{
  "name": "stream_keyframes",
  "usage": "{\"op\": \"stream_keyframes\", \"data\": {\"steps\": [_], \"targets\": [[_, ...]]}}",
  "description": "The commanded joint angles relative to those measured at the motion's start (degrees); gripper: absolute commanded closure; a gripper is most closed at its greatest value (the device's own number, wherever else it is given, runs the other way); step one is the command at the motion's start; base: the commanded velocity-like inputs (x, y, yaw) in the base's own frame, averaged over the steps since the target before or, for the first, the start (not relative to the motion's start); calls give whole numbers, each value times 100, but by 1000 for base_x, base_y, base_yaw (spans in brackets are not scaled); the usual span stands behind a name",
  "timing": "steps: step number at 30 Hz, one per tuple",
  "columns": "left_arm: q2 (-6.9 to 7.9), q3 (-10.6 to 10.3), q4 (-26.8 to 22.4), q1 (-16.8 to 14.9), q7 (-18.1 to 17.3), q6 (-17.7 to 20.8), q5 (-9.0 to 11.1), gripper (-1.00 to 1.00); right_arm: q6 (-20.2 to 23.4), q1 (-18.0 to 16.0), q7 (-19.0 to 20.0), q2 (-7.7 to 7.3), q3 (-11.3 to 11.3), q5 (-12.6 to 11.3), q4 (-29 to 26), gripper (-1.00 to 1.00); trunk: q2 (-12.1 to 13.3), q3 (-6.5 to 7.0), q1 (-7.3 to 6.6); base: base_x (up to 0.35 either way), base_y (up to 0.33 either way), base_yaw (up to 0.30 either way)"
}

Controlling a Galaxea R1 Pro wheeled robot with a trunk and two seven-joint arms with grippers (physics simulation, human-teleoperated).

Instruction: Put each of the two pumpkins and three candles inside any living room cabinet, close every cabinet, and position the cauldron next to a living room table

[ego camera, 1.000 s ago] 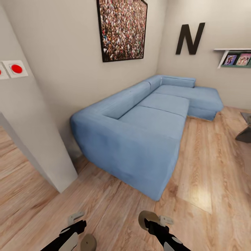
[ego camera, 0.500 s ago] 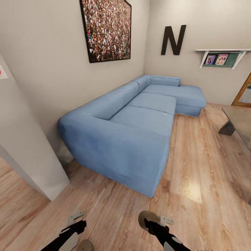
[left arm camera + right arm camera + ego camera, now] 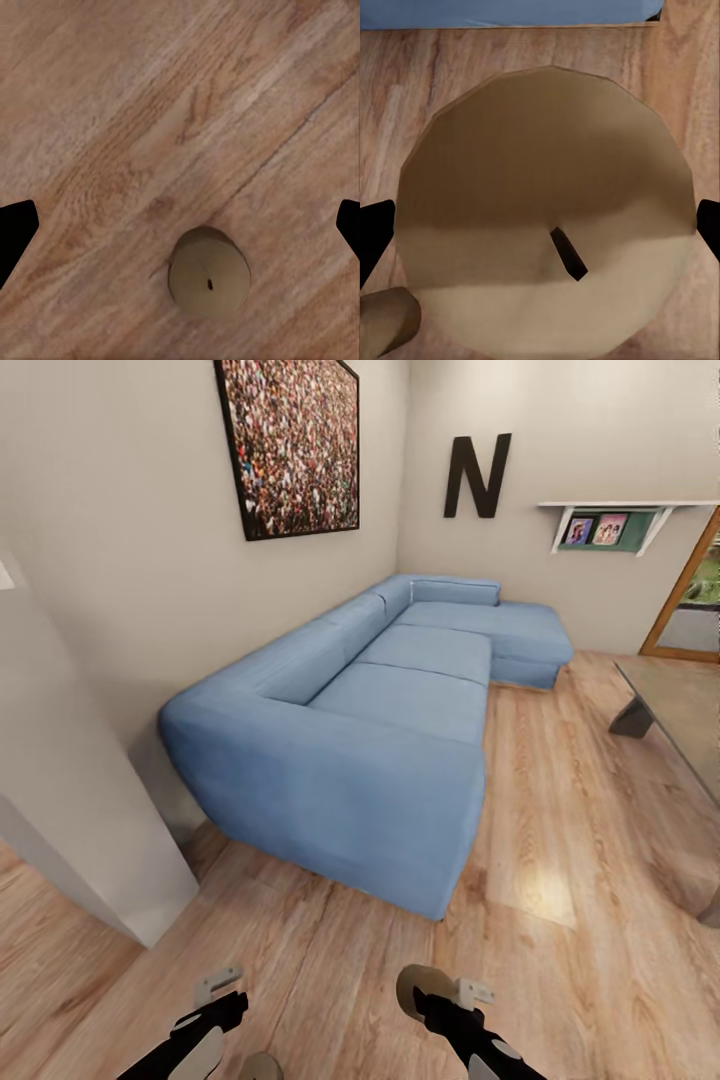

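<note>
The right gripper (image 3: 437, 988) holds 1 candle (image 3: 547, 225) clamped between its fingers. A 2nd candle (image 3: 209, 271) stands on the wood floor (image 3: 560, 920) beneath the left gripper (image 3: 215, 990), whose fingers are spread apart. The head view has panned right since earlier: more of the coffee table now shows, cut off at the frame edge, beside the blue sofa (image 3: 380, 740).

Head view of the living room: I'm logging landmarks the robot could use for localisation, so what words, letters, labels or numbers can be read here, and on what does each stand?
"N": one large black letter mounted on the far wall above the sofa.
Two pictures on the wall shelf: too small and blurred to read.
Framed crowd photo: no readable text.
</note>
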Motion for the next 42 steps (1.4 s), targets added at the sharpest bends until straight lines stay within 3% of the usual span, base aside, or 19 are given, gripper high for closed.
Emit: {"op": "stream_keyframes", "data": {"steps": [1,17,42], "targets": [[9,-48,-15,-2,45,11,32,-100,-36,-5,21,0,35,-58,13,100,-2,-5,-1,0,168,-32],[9,-41,-30,-2,46,2,39,-100,-36,-4,21,-9,36,-62,13,100,-2,-5,-1,27,31,-3],[9,-49,-41,0,45,-89,45,-100,7,-7,9,-13,52,-29,-80,100,-1005,-453,548,0,0,0]]}}
